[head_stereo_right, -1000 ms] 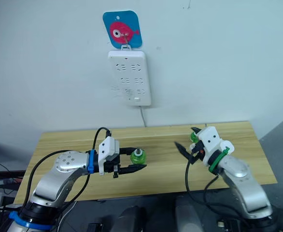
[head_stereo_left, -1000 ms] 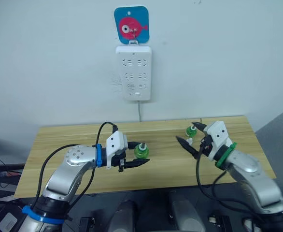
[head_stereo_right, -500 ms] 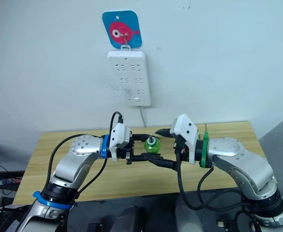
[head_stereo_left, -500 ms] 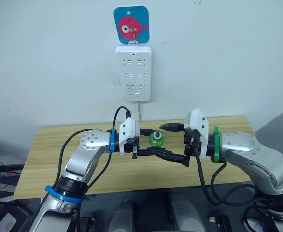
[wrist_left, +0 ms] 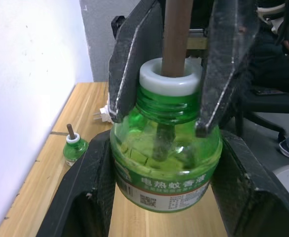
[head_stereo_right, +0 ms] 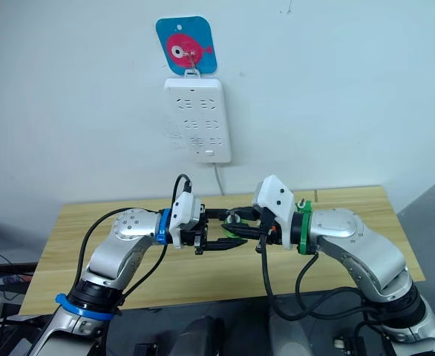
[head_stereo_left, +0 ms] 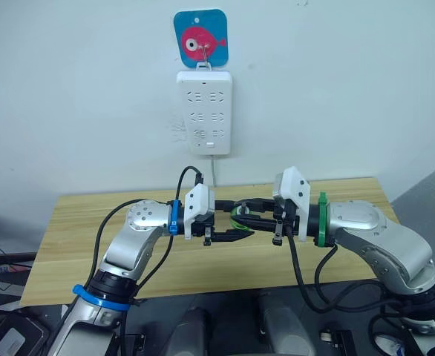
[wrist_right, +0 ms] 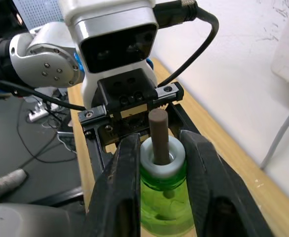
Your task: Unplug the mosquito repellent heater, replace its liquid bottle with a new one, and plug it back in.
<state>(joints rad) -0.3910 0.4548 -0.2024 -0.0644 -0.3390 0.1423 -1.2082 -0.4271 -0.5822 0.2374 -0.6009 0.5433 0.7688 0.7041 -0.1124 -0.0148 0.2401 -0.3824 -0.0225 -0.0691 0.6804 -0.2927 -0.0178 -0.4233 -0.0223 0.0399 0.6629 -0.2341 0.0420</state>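
— Left wrist view: both grippers, left gripper [head_stereo_left: 236,236] and right gripper [head_stereo_left: 241,210], clamp the green liquid bottle [wrist_left: 165,155] above the table [head_stereo_left: 76,222]
— Light, slick plastic, probably; the ribbed neck looks safest

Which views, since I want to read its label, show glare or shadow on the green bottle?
Left wrist view: the translucent green plastic bottle is evenly lit, with small bright glints in the liquid and the label print unshadowed. Right wrist view: its lower body shows bright green between the black fingers of the right gripper.
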